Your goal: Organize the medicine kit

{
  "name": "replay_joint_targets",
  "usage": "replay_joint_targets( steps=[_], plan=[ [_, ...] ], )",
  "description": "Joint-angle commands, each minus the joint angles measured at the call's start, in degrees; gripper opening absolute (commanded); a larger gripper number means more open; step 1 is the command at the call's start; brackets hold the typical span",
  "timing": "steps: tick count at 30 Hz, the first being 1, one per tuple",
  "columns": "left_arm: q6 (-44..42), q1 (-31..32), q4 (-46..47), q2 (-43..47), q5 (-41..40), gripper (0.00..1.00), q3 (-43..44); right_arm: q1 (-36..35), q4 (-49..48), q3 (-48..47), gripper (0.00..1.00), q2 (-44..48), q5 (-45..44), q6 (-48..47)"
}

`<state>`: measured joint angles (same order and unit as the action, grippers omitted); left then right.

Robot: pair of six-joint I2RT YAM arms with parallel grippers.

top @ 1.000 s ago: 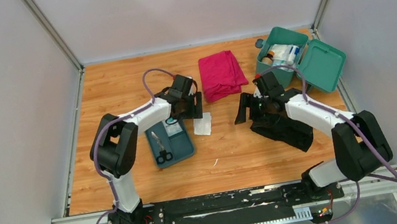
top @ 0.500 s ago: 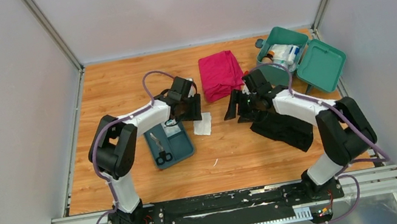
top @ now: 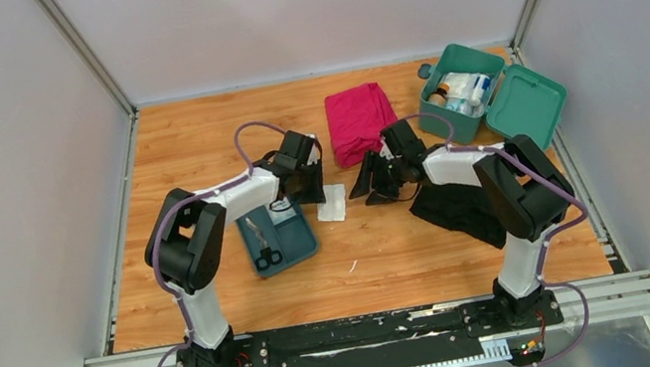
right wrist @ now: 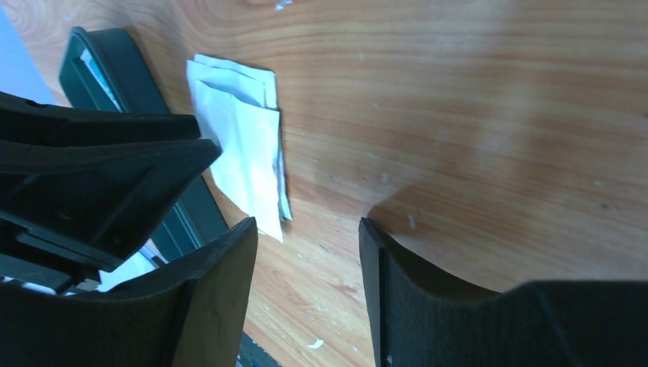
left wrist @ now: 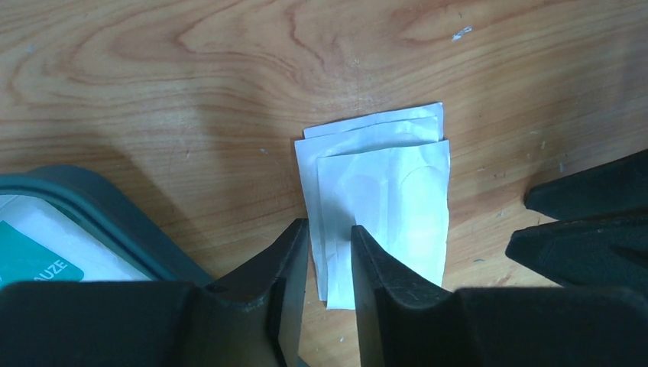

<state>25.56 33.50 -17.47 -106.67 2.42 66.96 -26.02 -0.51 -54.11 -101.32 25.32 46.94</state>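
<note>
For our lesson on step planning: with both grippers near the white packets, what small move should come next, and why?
Probably the left gripper should close fully to pinch the white packets: its jaws straddle their near edge with a narrow gap. The right gripper hangs open beside them, and the medicine kit stands open.

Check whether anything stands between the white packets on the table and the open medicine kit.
Yes. The right gripper and its arm sit on the straight line from the white packets to the medicine kit. The pink cloth lies just beyond that line, not across it.
</note>
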Motion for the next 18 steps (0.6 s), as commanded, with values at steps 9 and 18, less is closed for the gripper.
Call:
replay_joint_targets(
  steps=[9, 18],
  plan=[
    [0.1, -0.18, 2.43, 0.08, 1.85, 0.15, -2.16, -1.27, -5.57, 0.31, 0.54, -5.91, 1.16, 4.56],
    [0.63, -0.18, 3.15, -0.54, 2.74, 0.14, -2.71, -2.59, -7.66, 0.8, 0.52, -7.91, 2.1, 7.29]
  ],
)
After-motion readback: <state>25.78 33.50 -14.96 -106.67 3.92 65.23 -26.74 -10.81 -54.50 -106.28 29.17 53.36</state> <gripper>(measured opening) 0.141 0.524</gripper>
